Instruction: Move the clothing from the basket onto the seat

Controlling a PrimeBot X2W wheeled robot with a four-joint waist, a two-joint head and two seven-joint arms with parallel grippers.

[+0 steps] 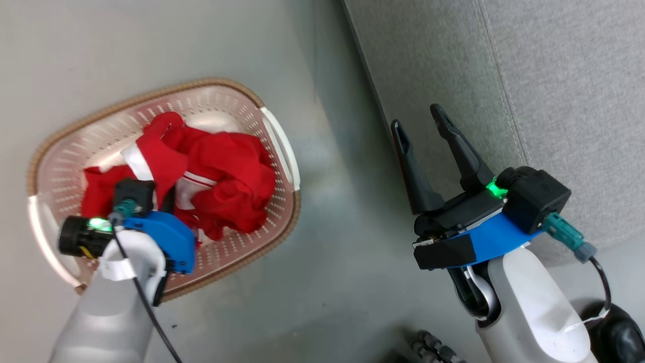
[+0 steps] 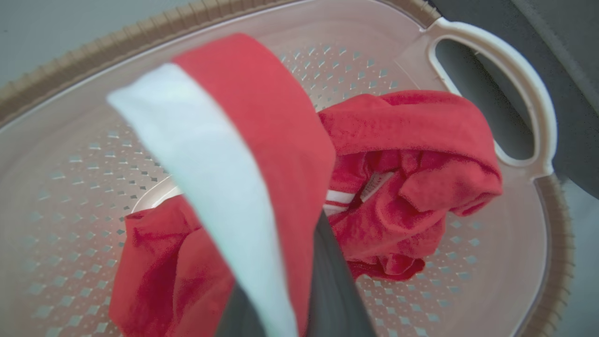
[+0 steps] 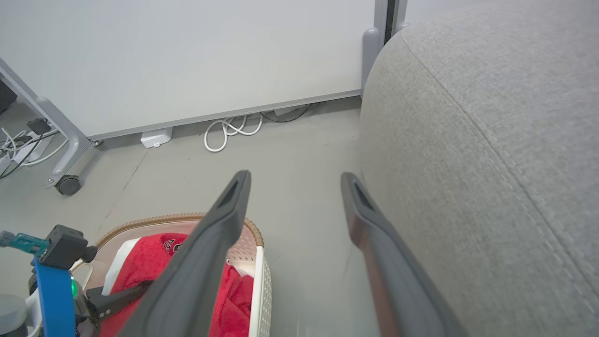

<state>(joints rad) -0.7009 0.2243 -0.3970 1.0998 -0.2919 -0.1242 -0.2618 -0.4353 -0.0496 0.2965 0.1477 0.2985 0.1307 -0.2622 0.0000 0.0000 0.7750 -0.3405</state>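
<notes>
Loosely bunched, the red white-trimmed clothing (image 1: 232, 171) is pinched by left fingers (image 2: 333, 292); right fingers (image 3: 208, 262) gape.

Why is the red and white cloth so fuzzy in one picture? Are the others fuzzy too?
Left wrist view: the clothing sits right at the lens, out of focus; the basket behind is sharper. Head view: sharp. Right wrist view: sharp, even seams on the seat.
</notes>
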